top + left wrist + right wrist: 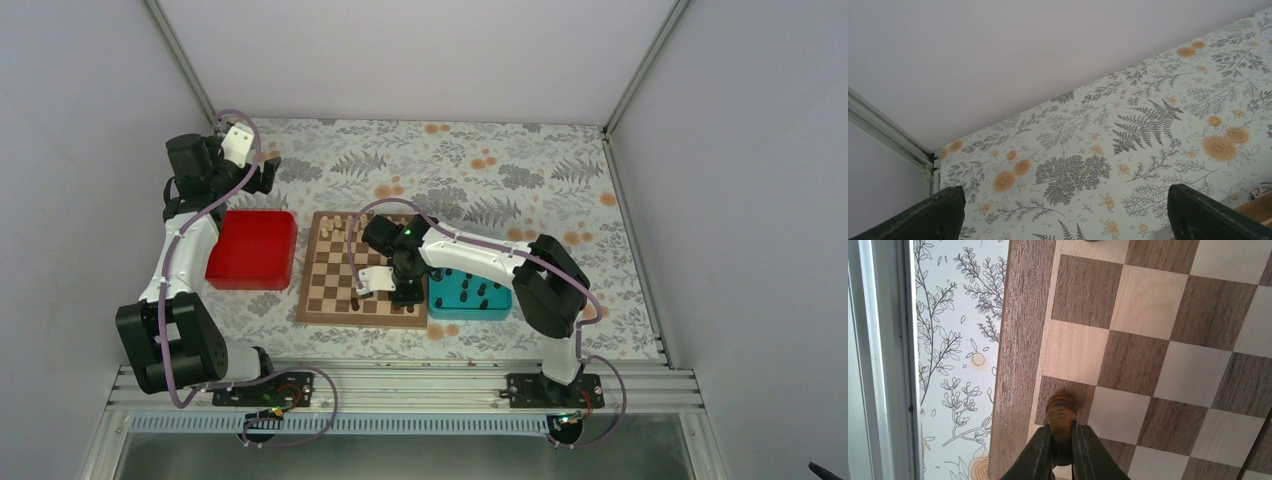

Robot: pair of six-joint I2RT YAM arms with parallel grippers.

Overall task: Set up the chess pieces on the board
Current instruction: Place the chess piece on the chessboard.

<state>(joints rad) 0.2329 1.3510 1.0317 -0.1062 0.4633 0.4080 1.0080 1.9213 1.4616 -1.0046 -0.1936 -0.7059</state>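
Note:
The board (335, 285) lies in the middle of the table, with pale pieces (335, 228) along its far row. My right gripper (405, 293) hangs over the board's near right part. In the right wrist view it (1061, 432) is shut on a brown chess piece (1060, 412), whose round base is over a dark square beside the board's border (1018, 340). More dark chess pieces (466, 290) lie in the teal tray (470, 312). My left gripper (268, 172) is raised at the far left, away from the board. Its fingers (938, 215) stand wide open with nothing between them.
A red tray (250, 250) sits left of the board, under the left arm. The teal tray touches the board's right side beneath the right arm. Flowered cloth (1073, 175) covers the table, white walls stand on three sides, and a metal rail (400, 385) runs along the near edge.

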